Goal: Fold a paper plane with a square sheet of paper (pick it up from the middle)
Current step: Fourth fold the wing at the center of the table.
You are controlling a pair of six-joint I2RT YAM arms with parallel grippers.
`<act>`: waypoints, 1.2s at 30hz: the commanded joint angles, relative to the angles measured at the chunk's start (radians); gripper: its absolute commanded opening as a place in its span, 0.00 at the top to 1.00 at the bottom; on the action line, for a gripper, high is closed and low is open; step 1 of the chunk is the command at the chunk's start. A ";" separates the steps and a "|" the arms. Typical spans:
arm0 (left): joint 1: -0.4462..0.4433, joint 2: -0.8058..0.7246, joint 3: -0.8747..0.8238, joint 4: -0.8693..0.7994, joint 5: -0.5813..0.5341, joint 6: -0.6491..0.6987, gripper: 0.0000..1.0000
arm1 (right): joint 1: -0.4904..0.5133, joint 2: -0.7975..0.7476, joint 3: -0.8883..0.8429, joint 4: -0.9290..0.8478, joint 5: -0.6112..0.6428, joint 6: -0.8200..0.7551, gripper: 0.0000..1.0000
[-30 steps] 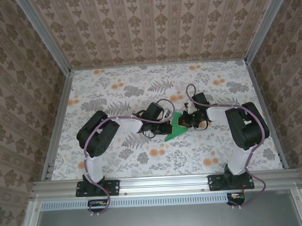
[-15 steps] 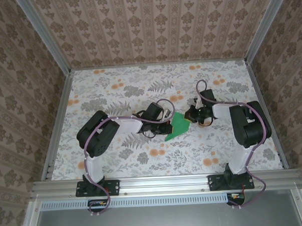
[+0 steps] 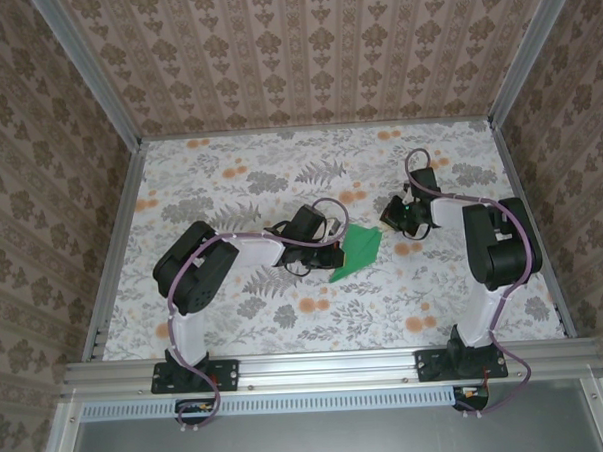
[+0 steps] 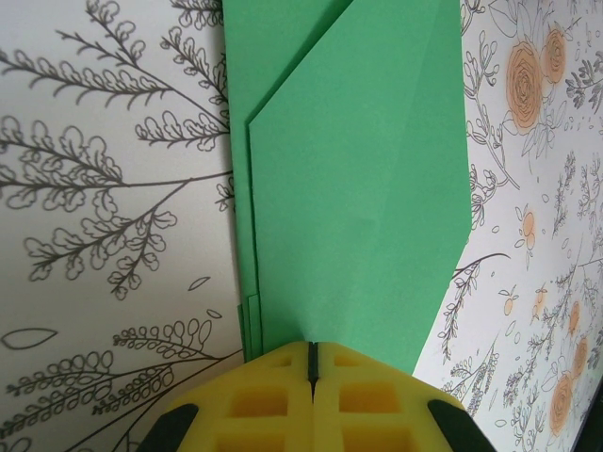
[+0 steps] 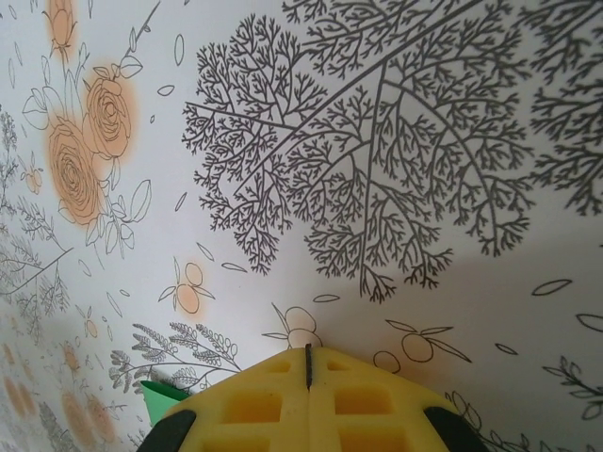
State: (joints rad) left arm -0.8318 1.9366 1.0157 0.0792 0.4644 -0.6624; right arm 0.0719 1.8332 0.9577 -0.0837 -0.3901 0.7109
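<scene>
Green paper: we count one folded sheet [image 3: 356, 249]. It lies flat on the cloth as a slanted strip, wider at its far end and narrowing to a point at its near end.
Folds: from the left wrist camera the paper [image 4: 358, 188] shows one diagonal flap edge near the top and a few stacked layer edges low on its left side. We cannot count the layers for certain.
Arms: we count two, one on each side of the paper.
Left hand: one [image 3: 336, 253], right at the paper's left edge. From its own camera [image 4: 309, 363] its two yellow fingers [image 4: 259, 400] meet pad to pad with a thin seam between them, and their tips sit over the paper's near end. We cannot tell whether they press on it.
Right hand: one [image 3: 392, 220], off the paper's far right corner and apart from it. From its own camera [image 5: 308, 367] its two yellow fingers [image 5: 254, 405] are likewise closed together over bare cloth, holding nothing. A small green corner of the paper [image 5: 154, 393] shows just to their left.
Cloth: one, floral grey and orange [image 3: 279, 177], covering the worktop under the paper.
</scene>
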 commanded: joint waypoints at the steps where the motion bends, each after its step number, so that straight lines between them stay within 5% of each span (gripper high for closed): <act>1: -0.007 0.063 -0.050 -0.197 -0.045 -0.003 1.00 | -0.001 -0.077 -0.024 0.041 -0.055 -0.001 0.97; 5: -0.007 0.065 -0.046 -0.196 -0.044 -0.003 1.00 | 0.040 -0.124 -0.089 0.070 -0.167 -0.008 0.95; 18: -0.007 0.030 -0.014 -0.206 -0.013 0.096 1.00 | 0.175 -0.097 -0.223 0.173 -0.257 0.038 0.95; 28: -0.006 -0.040 0.053 -0.165 0.039 0.083 1.00 | 0.175 -0.065 -0.237 0.073 -0.143 0.019 0.96; 36: -0.016 -0.085 0.020 -0.037 0.043 -0.073 0.91 | 0.175 -0.046 -0.237 0.039 -0.100 0.021 0.96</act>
State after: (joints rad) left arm -0.8360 1.8862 1.0534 0.0021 0.4870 -0.6594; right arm 0.2417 1.7393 0.7349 0.0456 -0.5877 0.7372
